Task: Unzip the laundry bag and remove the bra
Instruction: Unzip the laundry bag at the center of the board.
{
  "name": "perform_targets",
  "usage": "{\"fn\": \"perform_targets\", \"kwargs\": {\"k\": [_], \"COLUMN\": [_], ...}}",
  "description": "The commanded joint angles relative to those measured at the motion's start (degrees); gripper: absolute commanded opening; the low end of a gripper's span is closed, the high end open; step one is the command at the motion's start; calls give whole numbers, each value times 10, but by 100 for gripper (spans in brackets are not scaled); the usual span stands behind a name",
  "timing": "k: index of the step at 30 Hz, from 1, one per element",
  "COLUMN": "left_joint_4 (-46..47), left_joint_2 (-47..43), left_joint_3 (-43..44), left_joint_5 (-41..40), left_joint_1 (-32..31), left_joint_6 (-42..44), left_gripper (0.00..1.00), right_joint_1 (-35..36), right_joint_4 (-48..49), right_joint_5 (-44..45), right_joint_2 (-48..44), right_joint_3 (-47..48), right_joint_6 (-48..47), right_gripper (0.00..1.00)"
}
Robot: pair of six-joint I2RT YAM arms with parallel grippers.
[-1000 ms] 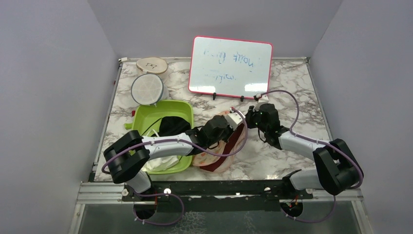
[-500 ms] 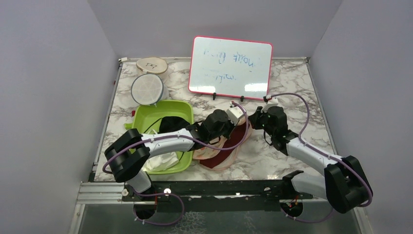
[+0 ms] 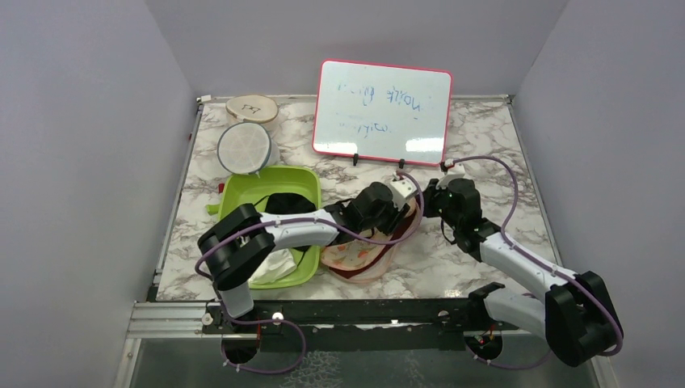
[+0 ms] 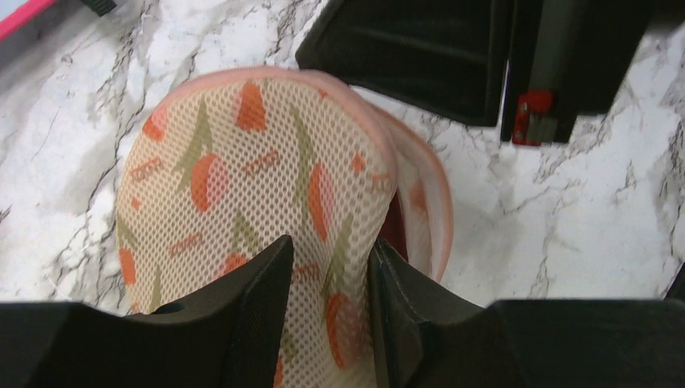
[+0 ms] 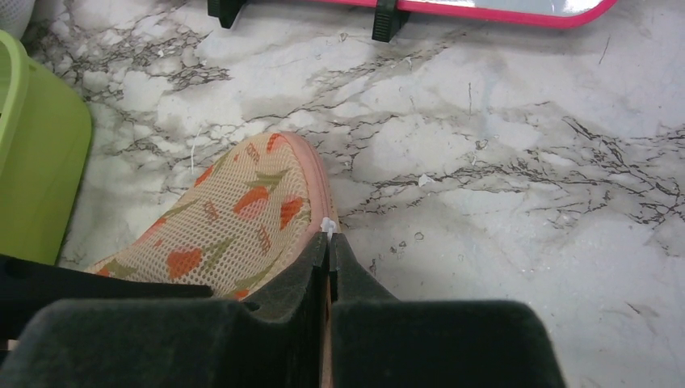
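Note:
The laundry bag (image 3: 361, 252) is a peach mesh pouch with orange and green leaf print, lying right of the green tub. Its upper flap (image 4: 242, 178) is lifted, and my left gripper (image 4: 329, 267) is opening around that flap. A dark maroon strip of the bra (image 3: 397, 233) shows inside the opened edge, also in the left wrist view (image 4: 393, 230). My right gripper (image 5: 329, 242) is shut on the small white zipper pull (image 5: 328, 225) at the bag's pink rim (image 5: 311, 174). In the top view both grippers, left (image 3: 396, 212) and right (image 3: 426, 204), meet at the bag's far end.
A green tub (image 3: 300, 273) with a black garment (image 3: 284, 206) and white cloth (image 3: 271, 265) stands left of the bag. A whiteboard (image 3: 381, 111) stands behind. A round white mesh disc (image 3: 244, 147) and a tan disc (image 3: 251, 107) lie at the far left.
Both grippers have moved a little at the far end of the bag, the right gripper going right and up. The flap has sunk and the maroon fabric shows along the opened edge.

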Motion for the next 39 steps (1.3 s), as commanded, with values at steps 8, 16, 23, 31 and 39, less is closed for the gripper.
{"fn": "perform_targets", "kwargs": {"k": [8, 16, 23, 31, 39], "left_joint_4": [-14, -33, -38, -50, -86], "left_joint_2": [88, 97, 34, -11, -9], "left_joint_3": [111, 137, 83, 62, 83], "left_joint_5": [-19, -31, 2, 56, 63], "left_joint_1": [-9, -9, -9, -9, -9], "left_joint_6": [-18, 2, 68, 92, 93], "left_gripper": [38, 9, 0, 0, 0], "right_joint_1": [-5, -4, -5, -49, -97], "right_joint_4": [-10, -10, -9, 86, 134], "right_joint_5": [-31, -26, -7, -43, -45], "right_joint_2": [-18, -17, -9, 89, 144], "right_joint_3": [-5, -7, -7, -5, 17], "right_joint_6": [2, 0, -9, 24, 37], "right_gripper": [1, 1, 1, 1, 1]}}
